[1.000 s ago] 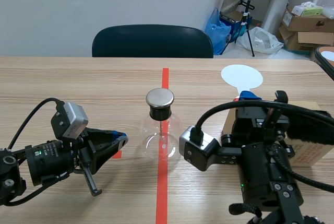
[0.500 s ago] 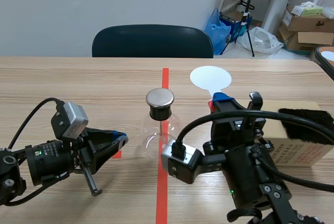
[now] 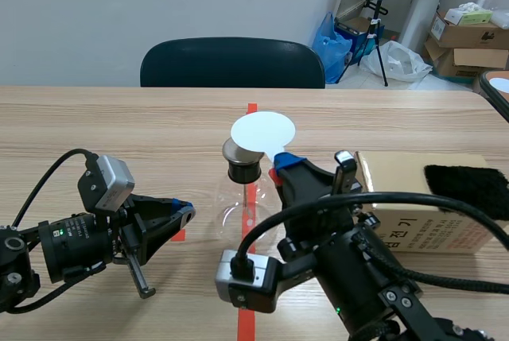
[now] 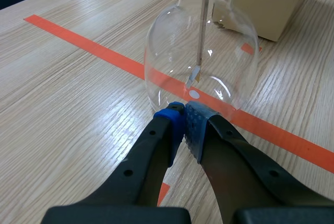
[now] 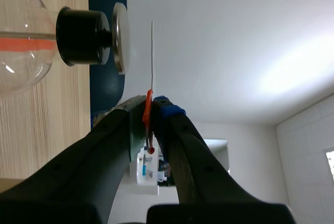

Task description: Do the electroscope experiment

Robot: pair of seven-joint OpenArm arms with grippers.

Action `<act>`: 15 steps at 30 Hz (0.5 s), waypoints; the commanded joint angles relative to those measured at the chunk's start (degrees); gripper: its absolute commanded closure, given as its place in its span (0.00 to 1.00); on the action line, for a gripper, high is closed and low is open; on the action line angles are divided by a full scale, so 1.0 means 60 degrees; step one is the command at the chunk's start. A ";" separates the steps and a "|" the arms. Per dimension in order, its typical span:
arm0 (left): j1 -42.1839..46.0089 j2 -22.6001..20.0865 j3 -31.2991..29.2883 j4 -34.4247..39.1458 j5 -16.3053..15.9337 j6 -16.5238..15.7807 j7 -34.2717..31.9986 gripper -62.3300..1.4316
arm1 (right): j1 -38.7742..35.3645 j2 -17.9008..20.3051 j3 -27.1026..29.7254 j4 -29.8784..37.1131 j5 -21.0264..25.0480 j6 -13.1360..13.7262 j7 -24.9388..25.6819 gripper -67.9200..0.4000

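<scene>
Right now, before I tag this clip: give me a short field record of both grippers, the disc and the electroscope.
left gripper: shut on nothing, tips low, close to the electroscope bulb
right gripper: shut on the white disc
disc position: flat over the metal cap, narrow gap, not touching
also on table: cardboard box with black cloth on top

I see a clear glossy glass flask under a dull brushed-metal disc, a smooth white round paddle, a pale wood-grain table, and black fuzzy cloth on a matt cardboard box.
</scene>
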 commanded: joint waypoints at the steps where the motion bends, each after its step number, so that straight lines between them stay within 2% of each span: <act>1: -0.0025 0.0066 0.0015 0.0222 -0.0087 -0.0015 -0.0157 0.93 | 0.0135 0.0124 0.0033 0.0135 -0.0040 -0.0069 0.0076 0.97; 8: -0.0025 0.0066 0.0015 0.0222 -0.0087 -0.0015 -0.0157 0.93 | 0.0135 0.0124 0.0033 0.0135 -0.0040 -0.0069 0.0627 0.97; 15: -0.0025 0.0066 0.0015 0.0222 -0.0087 -0.0015 -0.0157 0.93 | 0.0135 0.0124 0.0033 0.0135 -0.0040 -0.0069 0.0718 0.97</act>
